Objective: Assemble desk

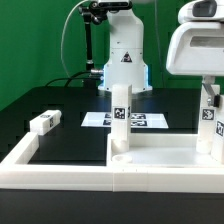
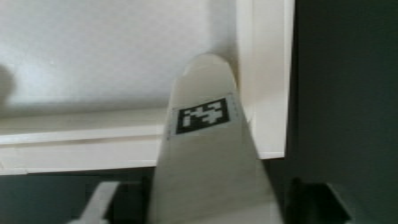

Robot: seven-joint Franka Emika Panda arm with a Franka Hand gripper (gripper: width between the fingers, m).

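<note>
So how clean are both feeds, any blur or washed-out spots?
Exterior view: the gripper, close to the lens, looks soft and overbright; the middle leg and its tag are fairly sharp. Wrist view: the leg at the gripper is blurred, its tag smeared; the tabletop behind is washed-out white.

Exterior view: bright, even overhead light. White plastic rectangular tabletop panel (image 1: 160, 152) near overexposed, surface detail washed out. Matte black table surface (image 1: 70, 140): soft, short shadows. Large white rounded arm housing (image 1: 195, 45) close to lens, soft-focus. Wrist view: dimmer, low sharpness; tall white tapered leg (image 2: 210, 170) blurred, 1 tag fuzzy-edged.
</note>
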